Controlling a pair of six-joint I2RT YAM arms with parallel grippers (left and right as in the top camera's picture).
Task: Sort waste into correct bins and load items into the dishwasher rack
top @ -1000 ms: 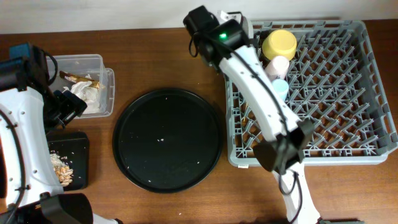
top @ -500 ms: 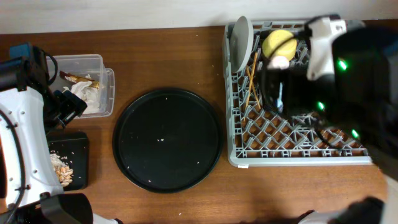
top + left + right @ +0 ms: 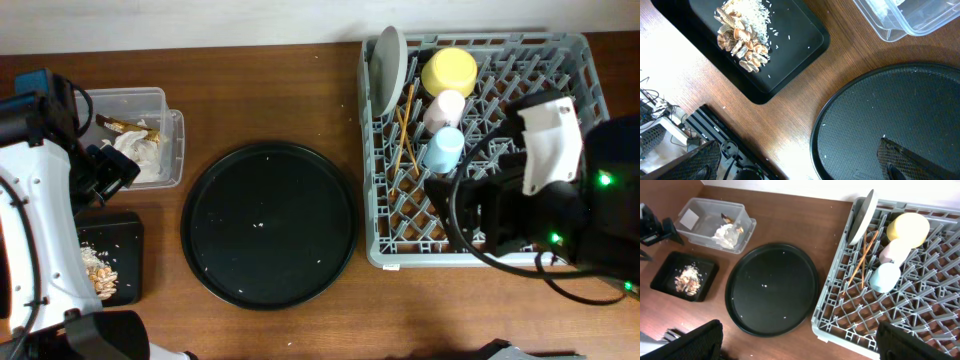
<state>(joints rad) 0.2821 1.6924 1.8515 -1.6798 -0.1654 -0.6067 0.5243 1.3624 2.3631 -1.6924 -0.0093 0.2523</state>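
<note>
The grey dishwasher rack (image 3: pixel 560 90) holds the pale grey plate (image 3: pixel 387 65) on edge at its left wall. It also holds the wooden chopsticks (image 3: pixel 405 130), the yellow bowl (image 3: pixel 449 70), the pink cup (image 3: pixel 444 108) and the light blue cup (image 3: pixel 443 148). The clear box (image 3: pixel 170 150) holds the foil wrapper (image 3: pixel 130 140). The shallow black tray (image 3: pixel 128 232) holds the food scraps (image 3: pixel 97 268). My left gripper (image 3: pixel 800 170) is open and empty, over the table between the tray (image 3: pixel 790 60) and the round tray. My right gripper (image 3: pixel 802 347) is open and empty, high above the rack (image 3: pixel 900 295).
The large round black tray (image 3: pixel 268 222) lies between the bins and the rack, with a few crumbs on it. My right arm (image 3: pixel 545 205) is raised over the rack's near right part. My left arm (image 3: pixel 40 200) stands along the left edge beside the bins.
My right arm has swung from the rack's far left corner across the rack to its near right side, uncovering the plate and chopsticks. The left arm has not moved.
</note>
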